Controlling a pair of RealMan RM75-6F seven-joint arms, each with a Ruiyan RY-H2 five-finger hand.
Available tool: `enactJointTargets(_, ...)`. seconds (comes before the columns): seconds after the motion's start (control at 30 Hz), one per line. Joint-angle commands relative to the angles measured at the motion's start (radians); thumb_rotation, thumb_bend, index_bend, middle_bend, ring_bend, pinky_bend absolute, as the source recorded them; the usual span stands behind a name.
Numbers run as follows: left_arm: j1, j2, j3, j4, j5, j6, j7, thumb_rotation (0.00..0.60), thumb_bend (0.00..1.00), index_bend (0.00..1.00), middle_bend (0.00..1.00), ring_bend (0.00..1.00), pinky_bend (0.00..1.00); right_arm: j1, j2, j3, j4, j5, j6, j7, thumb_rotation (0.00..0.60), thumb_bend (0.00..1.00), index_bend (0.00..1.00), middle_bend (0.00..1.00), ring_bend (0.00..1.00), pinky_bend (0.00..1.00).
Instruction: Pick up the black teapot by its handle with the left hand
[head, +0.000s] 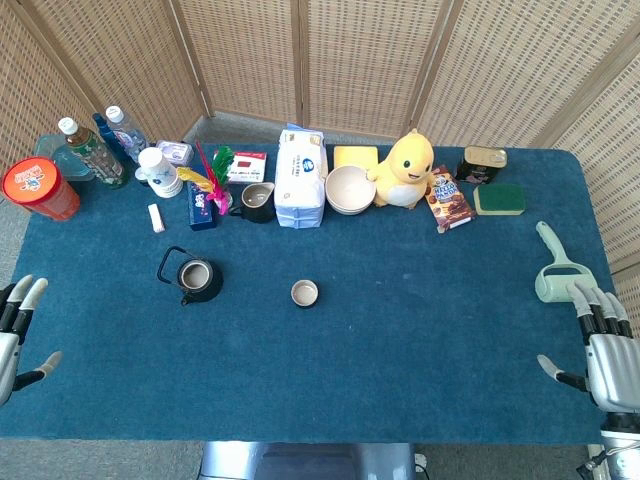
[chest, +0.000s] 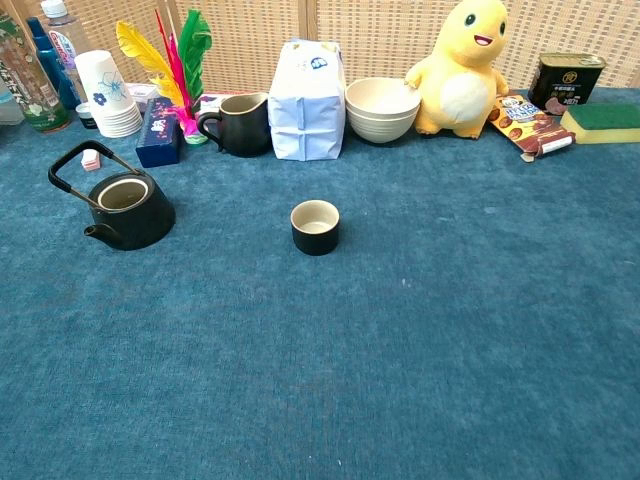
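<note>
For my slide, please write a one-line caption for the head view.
Black teapot waits untouched on the blue table; left hand and right hand open at the edges.

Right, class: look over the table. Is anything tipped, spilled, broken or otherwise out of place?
Nothing is spilled or broken. One small oddity: the black teapot has no lid, so its inside shows, and its handle leans back instead of standing straight. The small cup stands upright.
</note>
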Motion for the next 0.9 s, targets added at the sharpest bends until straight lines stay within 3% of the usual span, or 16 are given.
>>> enactJointTargets(0.03, -0.001, 0.002, 0.002, -0.002, 0.001, -0.003, 0.000, 0.600, 0.16, 0.00, 0.00, 0.00, 0.07, -0.001, 0.000, -0.001, -0.001, 0.001, -0.001, 0.002, 0.600, 0.00, 0.00, 0.00, 0.00, 0.00)
enactJointTargets(0.3, -0.019, -0.022, -0.001, 0.038, 0.017, -0.021, 0.011, 0.600, 0.16, 0.00, 0.00, 0.00, 0.06, 0.000, 0.000, 0.000, 0.000, 0.008, -0.006, 0.000, 0.600, 0.00, 0.00, 0.00, 0.00, 0.00)
enactJointTargets(0.43, -0.056, -0.069, -0.015, 0.141, 0.035, -0.048, -0.010, 0.600, 0.16, 0.00, 0.00, 0.00, 0.05, -0.001, 0.003, 0.005, -0.001, 0.014, -0.004, 0.007, 0.600, 0.00, 0.00, 0.00, 0.00, 0.00)
enactJointTargets(0.67, -0.196, -0.227, -0.060, 0.446, 0.119, -0.102, -0.022, 0.600, 0.16, 0.00, 0.00, 0.00, 0.05, 0.001, 0.004, 0.007, -0.001, 0.022, -0.011, 0.010, 0.600, 0.00, 0.00, 0.00, 0.00, 0.00)
enactJointTargets(0.9, -0.310, -0.323, -0.085, 0.535, 0.126, -0.206, 0.057, 0.600, 0.16, 0.00, 0.00, 0.00, 0.05, 0.003, 0.003, 0.010, 0.006, 0.036, -0.019, 0.012, 0.600, 0.00, 0.00, 0.00, 0.00, 0.00)
